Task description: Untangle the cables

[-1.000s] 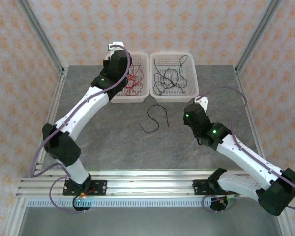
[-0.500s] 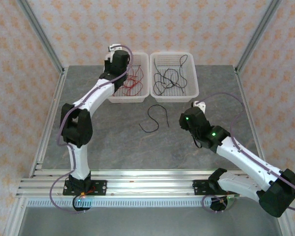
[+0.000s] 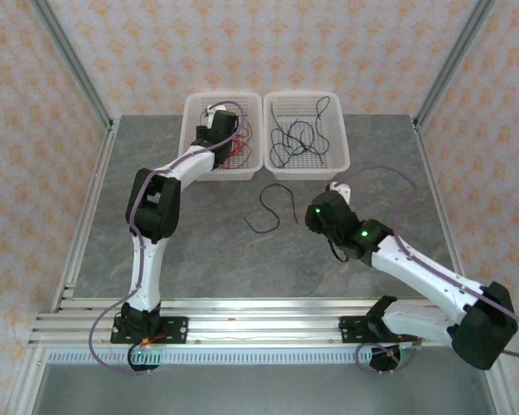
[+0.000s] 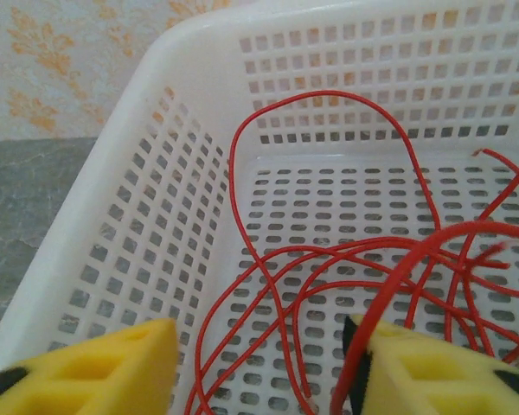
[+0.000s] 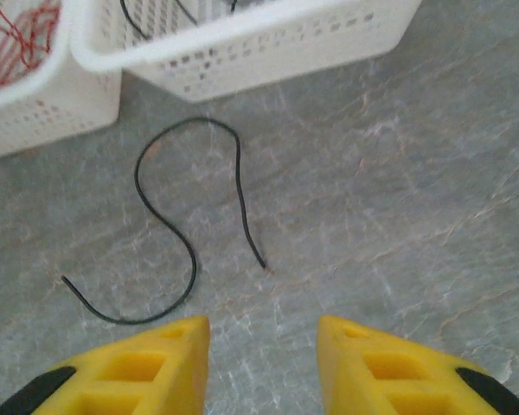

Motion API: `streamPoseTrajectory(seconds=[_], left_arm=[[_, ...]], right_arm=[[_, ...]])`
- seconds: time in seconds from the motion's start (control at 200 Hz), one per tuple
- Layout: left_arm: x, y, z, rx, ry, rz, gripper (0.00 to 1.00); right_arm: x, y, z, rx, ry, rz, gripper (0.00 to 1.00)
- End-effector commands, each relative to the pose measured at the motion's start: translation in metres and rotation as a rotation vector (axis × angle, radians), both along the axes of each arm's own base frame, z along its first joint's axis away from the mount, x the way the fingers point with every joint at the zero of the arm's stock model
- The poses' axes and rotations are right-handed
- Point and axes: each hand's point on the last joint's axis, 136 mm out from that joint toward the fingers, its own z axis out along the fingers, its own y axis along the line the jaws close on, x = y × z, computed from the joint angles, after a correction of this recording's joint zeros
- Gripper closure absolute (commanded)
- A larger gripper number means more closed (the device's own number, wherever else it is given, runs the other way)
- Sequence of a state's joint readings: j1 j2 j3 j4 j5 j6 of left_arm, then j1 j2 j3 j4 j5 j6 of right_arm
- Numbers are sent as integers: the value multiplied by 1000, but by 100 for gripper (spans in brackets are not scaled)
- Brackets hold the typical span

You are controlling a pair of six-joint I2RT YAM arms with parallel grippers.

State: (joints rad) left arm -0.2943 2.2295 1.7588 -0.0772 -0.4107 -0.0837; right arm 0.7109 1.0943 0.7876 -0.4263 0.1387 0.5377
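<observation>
**A:** Red first: red cables heaped in the left basket, crossing and touching one another. Left gripper down among them, spread, pinching nothing, with one thick strand right against the inner face of a finger.

**B:** Risk there?

**A:** Probably a snag. Could drag that strand back out on lifting. Might also tug the light basket along, if caught in the mesh.

**B:** Other side?

**A:** Right gripper spread too, empty, hovering well above the table beside one loose black cable. Cable in an S-curve on the table, just in front of the baskets. Could miss on closing: thin wire, flat on a hard top, easy to slide off or to scrape. More black cables in the right basket.

**B:** Surface, room?

**A:** Grey marbled slab, matt. Aluminium rails along the near edge, slanted posts at the back corners. Pale wallpaper with orange motifs all round.
</observation>
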Motion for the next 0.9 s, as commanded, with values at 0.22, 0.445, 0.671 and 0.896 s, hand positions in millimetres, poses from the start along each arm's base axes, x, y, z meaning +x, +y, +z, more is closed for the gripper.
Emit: streamPoseTrajectory(seconds=[0.22, 0.445, 0.671, 0.896], left_arm=[[-9, -9, 105, -106, -144, -47, 9], [-35, -14, 175, -176, -230, -120, 1], [-78, -24, 221, -249, -310, -252, 1], [-99, -33, 201, -299, -218, -314, 2]], right_arm=[[-2, 56, -20, -5, 68, 102, 60], [-10, 110, -39, -186, 81, 507, 52], [-6, 149, -52, -273, 85, 785, 34], [11, 176, -82, -328, 122, 865, 34]])
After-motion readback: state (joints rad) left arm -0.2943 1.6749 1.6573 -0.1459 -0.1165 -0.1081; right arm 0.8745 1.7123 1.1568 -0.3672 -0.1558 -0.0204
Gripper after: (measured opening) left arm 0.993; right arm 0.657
